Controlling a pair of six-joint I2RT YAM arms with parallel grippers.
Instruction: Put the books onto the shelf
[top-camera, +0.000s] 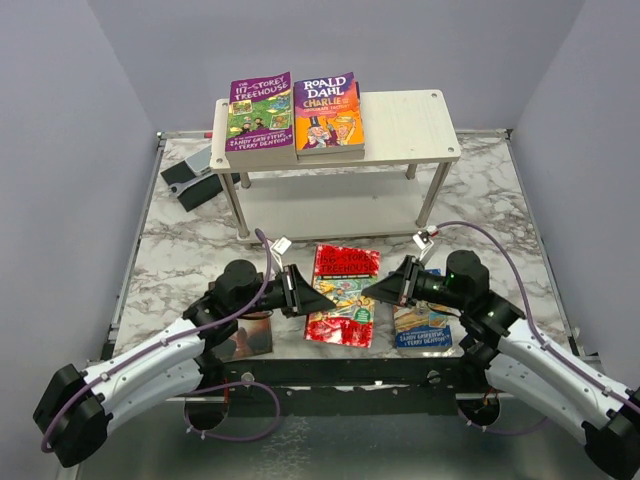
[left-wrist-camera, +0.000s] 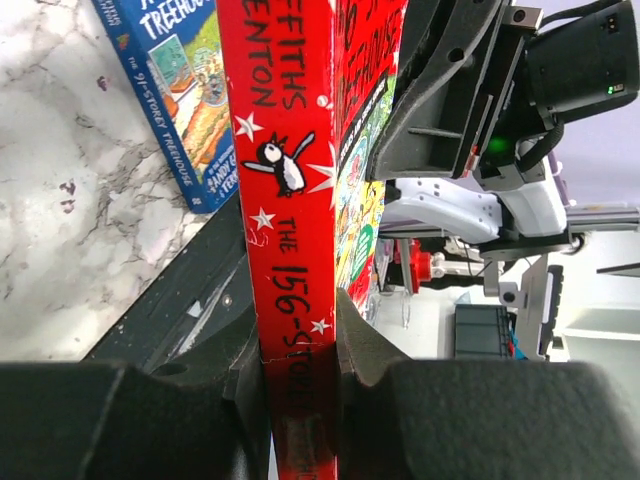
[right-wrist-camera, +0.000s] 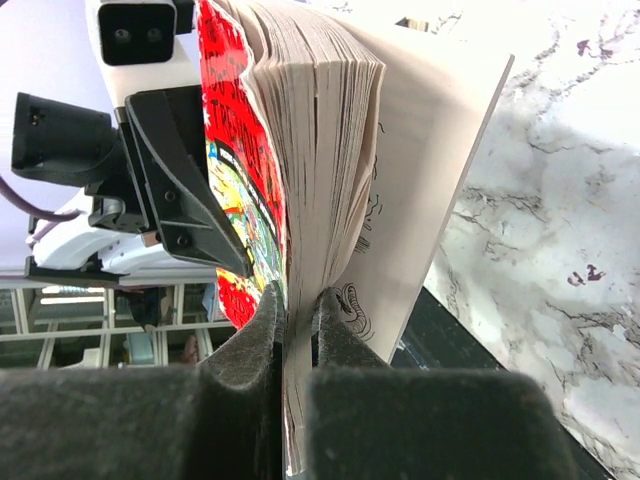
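Now the left pincer (left-wrist-camera: 300, 330) is clenched on the spine of the red book (top-camera: 343, 295), with one finger pressed to each side of it at the bottom of the left wrist view. The right pincer (right-wrist-camera: 300, 310) is clenched too, on the opposite edge. It nips only a thin sheaf of pages near the front cover, so the rest of the block bulges loose above the fingers and the back leaf fans out to the right. From above, the book sits low centre between the arms, near the front edge of the surface (top-camera: 200, 240). It has left the surface.

The step looks like a two-handed lift toward the shelf (top-camera: 410, 125). To do it well, the spine grip should carry the weight, because the paper pinch could tear or let the book flop open. Both pincers should travel together, rise above the top board, and aim for its bare right half.

The book is a soft paperback with a glossy card cover and matte cream pages, ridged along the edge. The shelf has pale wood boards with rounded corners on thin metal legs. The surface is white with grey marble veins. The purple book (top-camera: 259, 112) and the Dahl (top-camera: 328, 112) lie flat, side by side, upper centre on the top board. A blue book (top-camera: 425, 325) lies lower right.
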